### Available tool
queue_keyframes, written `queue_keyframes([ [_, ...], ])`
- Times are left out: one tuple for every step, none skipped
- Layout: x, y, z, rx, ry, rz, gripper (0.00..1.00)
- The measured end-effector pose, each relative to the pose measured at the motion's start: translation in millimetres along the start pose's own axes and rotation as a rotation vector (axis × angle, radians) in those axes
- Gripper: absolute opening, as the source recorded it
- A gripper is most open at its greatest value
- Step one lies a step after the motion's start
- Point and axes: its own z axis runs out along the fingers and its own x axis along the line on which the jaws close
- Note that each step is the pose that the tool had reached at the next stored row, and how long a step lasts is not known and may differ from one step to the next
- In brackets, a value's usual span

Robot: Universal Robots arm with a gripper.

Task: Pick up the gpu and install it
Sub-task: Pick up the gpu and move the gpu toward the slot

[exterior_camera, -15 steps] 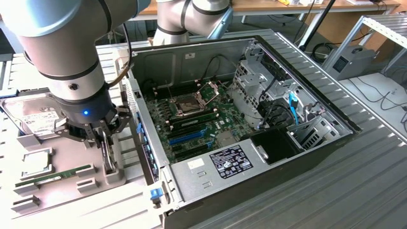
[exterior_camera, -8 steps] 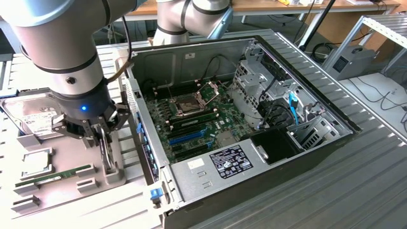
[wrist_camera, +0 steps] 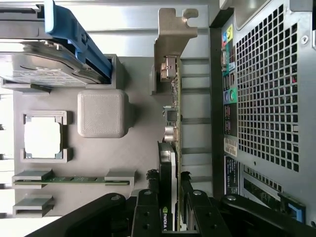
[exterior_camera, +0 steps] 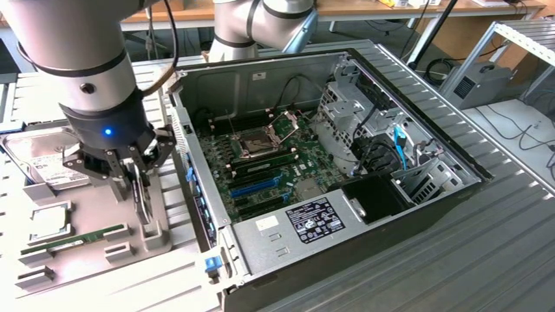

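Observation:
The gpu stands on its edge in a slot of the grey holder tray, at the exterior view's left of the open computer case. My gripper comes down over its top edge. In the wrist view the gpu runs edge-on away from my gripper, with its silver bracket at the far end. The black fingers press on both faces of the card, shut on it. The card still rests in the tray. The motherboard with its blue slots lies bare inside the case.
The tray also holds a hard drive with a blue clip, a CPU and a RAM stick. The case's perforated rear wall stands close beside the card. Cables and a drive cage fill the case's far side.

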Motion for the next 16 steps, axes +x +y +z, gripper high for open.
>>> queue_keyframes([
  [0.0,0.1,-2.6,0.0002,-0.0001,0.000,0.27],
  [-0.2,0.3,-7.5,0.0006,0.0000,0.000,0.27],
  [-0.3,0.4,-10.5,0.0009,-0.0001,0.000,0.27],
  [-0.3,0.5,-13.0,0.0011,-0.0001,0.000,0.27],
  [-0.5,0.8,-19.0,0.0017,-0.0001,0.000,0.27],
  [-0.6,1.0,-22.2,0.0021,0.0000,0.000,0.27],
  [-0.7,1.2,-27.1,0.0025,-0.0002,0.000,0.27],
  [-0.7,1.3,-30.5,0.0033,-0.0002,0.000,0.27],
  [-0.8,1.5,-33.3,0.0039,-0.0002,0.000,0.27],
  [-0.9,1.6,-36.8,0.0045,-0.0003,0.000,0.27],
  [-1.0,1.8,-40.4,0.0051,-0.0004,0.000,0.27],
  [-1.1,1.9,-43.6,0.0056,-0.0005,0.000,0.27],
  [-1.2,2.1,-47.3,0.0061,-0.0004,0.000,0.27],
  [-1.2,2.2,-51.1,0.0063,-0.0005,0.000,0.27],
  [-1.4,2.4,-54.9,0.0066,-0.0005,0.000,0.27],
  [-1.5,2.6,-60.3,0.0071,-0.0005,0.000,0.27],
])
